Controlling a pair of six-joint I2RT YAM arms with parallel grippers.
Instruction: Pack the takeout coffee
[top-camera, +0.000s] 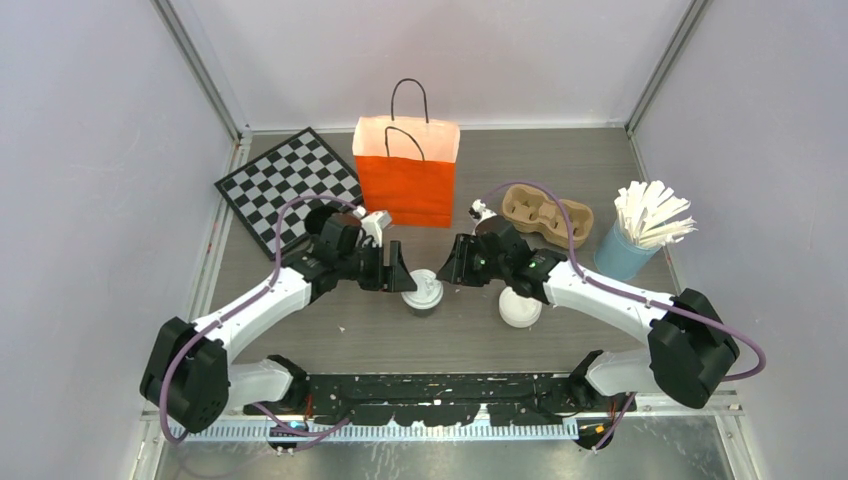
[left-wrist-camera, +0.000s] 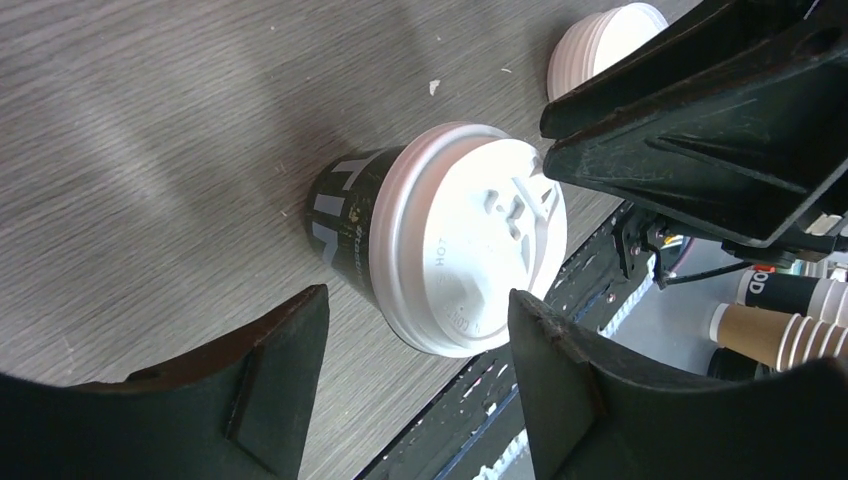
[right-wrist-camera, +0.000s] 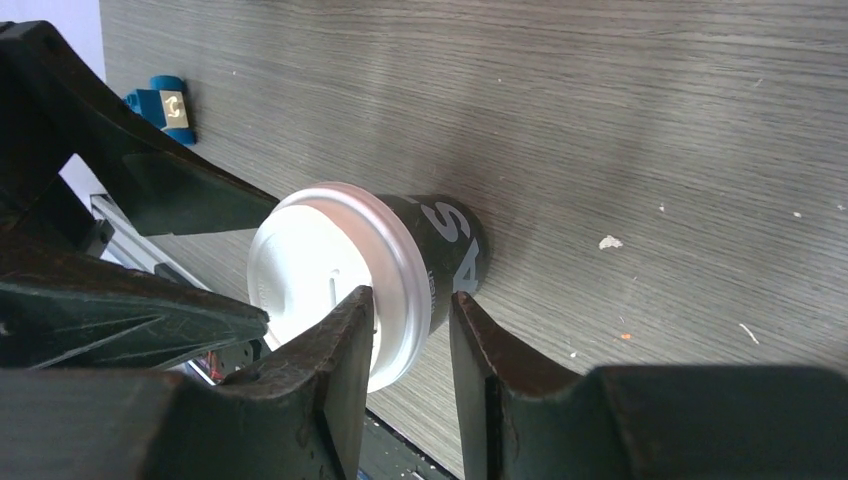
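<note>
Takeout coffee (top-camera: 423, 292): upright on table (top-camera: 520, 155), white sip lid on, dark wall with pale lettering. Sits between two pincers facing each other across it. Left pincer (left-wrist-camera: 418, 300): jaws spread wide, cup just ahead of tips, in line with gap, no contact seen. Right pincer (right-wrist-camera: 412, 298): jaws narrowly apart at lid rim; dark wall shows beside rim in gap, no clamp. Orange bag (top-camera: 406, 185): beyond both pincers, apart from cup.

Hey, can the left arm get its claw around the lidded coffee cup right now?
Probably yes: the takeout coffee sits just ahead of the open fingers of the left claw. The right claw crowds the lid's other side and might collide.
</note>
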